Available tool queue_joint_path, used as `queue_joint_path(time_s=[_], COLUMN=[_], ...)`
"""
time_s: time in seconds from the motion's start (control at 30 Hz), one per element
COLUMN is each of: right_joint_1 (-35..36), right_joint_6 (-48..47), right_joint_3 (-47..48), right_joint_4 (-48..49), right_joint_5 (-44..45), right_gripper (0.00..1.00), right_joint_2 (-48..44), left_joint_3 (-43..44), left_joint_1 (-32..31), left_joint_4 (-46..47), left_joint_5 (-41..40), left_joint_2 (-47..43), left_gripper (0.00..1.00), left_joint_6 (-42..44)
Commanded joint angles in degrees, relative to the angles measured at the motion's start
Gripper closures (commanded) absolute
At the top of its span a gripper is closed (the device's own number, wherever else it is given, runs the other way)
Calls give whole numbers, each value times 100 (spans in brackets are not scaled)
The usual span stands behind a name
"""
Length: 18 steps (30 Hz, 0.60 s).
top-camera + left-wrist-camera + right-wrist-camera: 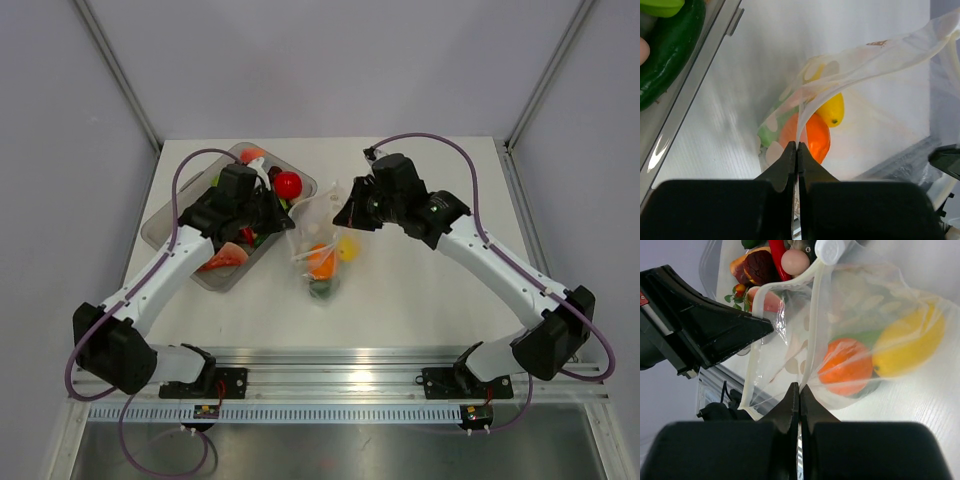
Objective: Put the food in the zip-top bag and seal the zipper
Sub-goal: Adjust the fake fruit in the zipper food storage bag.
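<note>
The zip-top bag hangs between both grippers at the table's middle. An orange piece, a yellow piece and a green piece lie inside it. My left gripper is shut on the bag's edge, just above the orange piece and the yellow one. My right gripper is shut on the whitish zipper strip, next to the orange piece and the yellow one. The zipper's two strips stand apart, so the mouth is open.
A rigid clear tray at the left holds more food: a red tomato, a dark green cucumber and several others. The left gripper's black finger shows in the right wrist view, close to the bag's mouth.
</note>
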Motion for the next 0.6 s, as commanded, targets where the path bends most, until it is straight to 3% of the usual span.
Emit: queue_joint_path(time_s=[0.0, 0.07, 0.17, 0.2, 0.23, 0.43, 0.57], right_joint_1=[26, 35, 26, 26, 26, 26, 26], right_joint_6=[-232, -258, -328, -346, -372, -416, -408], right_joint_3=[193, 229, 343, 404, 448, 571, 572], right_joint_4=[5, 14, -30, -30, -39, -65, -83], right_joint_5=[15, 23, 49, 50, 50, 6, 32], right_gripper=[100, 100, 100, 100, 100, 100, 100], right_joint_2=[53, 114, 229, 255, 290, 440, 449], left_joint_3=[-44, -35, 70, 96, 131, 439, 667], left_joint_1=[3, 3, 3, -6, 3, 29, 362], left_joint_4=[250, 171, -22, -118, -154, -409, -506], left_joint_5=[113, -26, -308, -352, -361, -405, 86], left_joint_2=[69, 35, -36, -45, -80, -343, -729], left_gripper=[100, 97, 62, 41, 36, 32, 25], left_joint_6=[181, 233, 356, 435, 471, 796, 928])
